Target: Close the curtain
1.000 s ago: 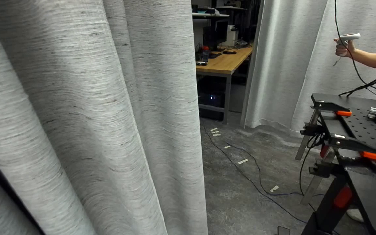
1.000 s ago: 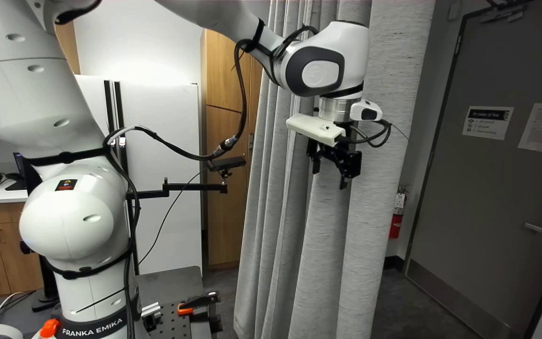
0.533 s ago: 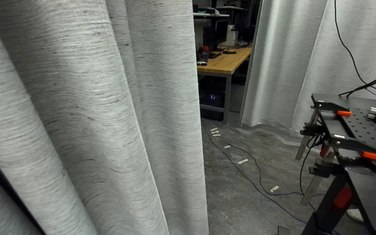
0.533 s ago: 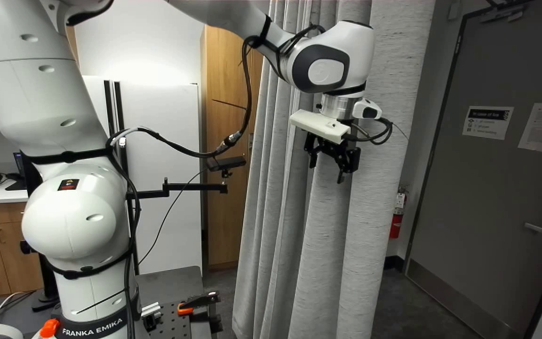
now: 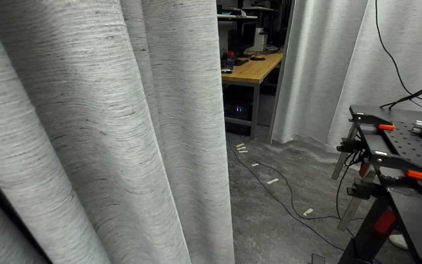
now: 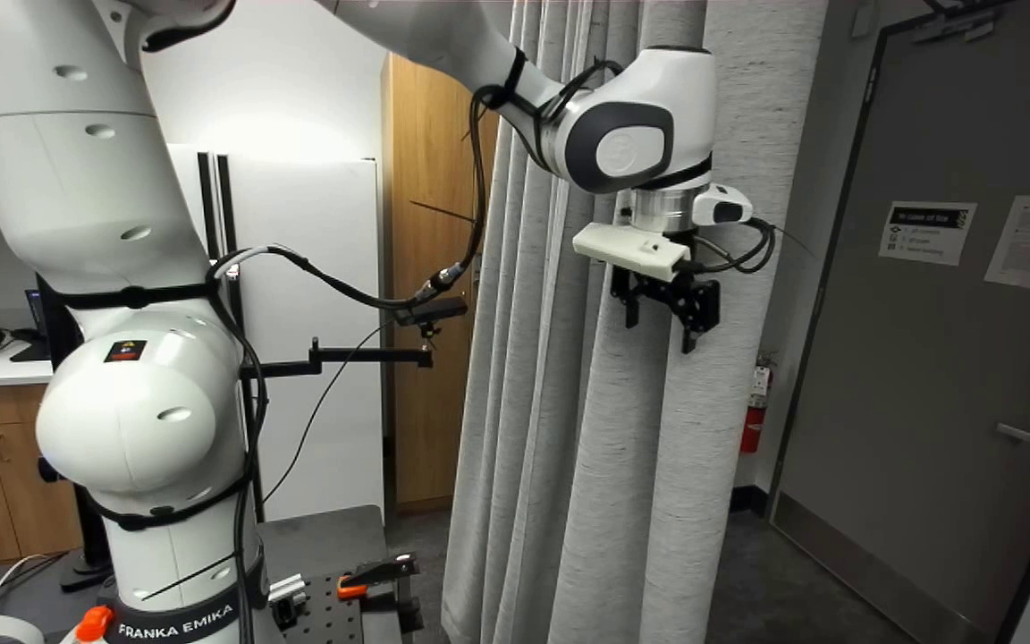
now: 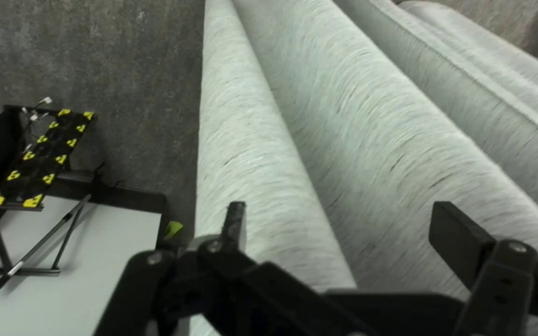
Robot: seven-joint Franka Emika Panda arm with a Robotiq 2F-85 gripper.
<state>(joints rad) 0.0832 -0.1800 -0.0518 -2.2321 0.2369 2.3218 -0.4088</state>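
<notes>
Robot arm (image 6: 130, 394) is shifting its gripper (image 6: 660, 334) across the front of the curtain (image 6: 618, 501), heading for its right edge as I face it and staying about level. The curtain is hanging almost unchanged meanwhile, so I'm judging that the gripper is lining up on an edge fold, closing not yet begun. In the wrist view the fingers (image 7: 460, 242) are standing wide apart, with no sign of a grip; whether they are touching the curtain, I can't tell.

Counting left to right by the curtain, in an exterior view: one fridge (image 6: 300, 210) standing to its left; one tall cupboard (image 6: 426, 411) showing next to its left edge; one curtain, hanging in bunched vertical folds; one gripper, two fingers, hovering before its right part; one fire extinguisher (image 6: 752, 429) showing just past its right edge; one door (image 6: 926, 402) standing farther right, carrying two papers (image 6: 928, 246).
</notes>
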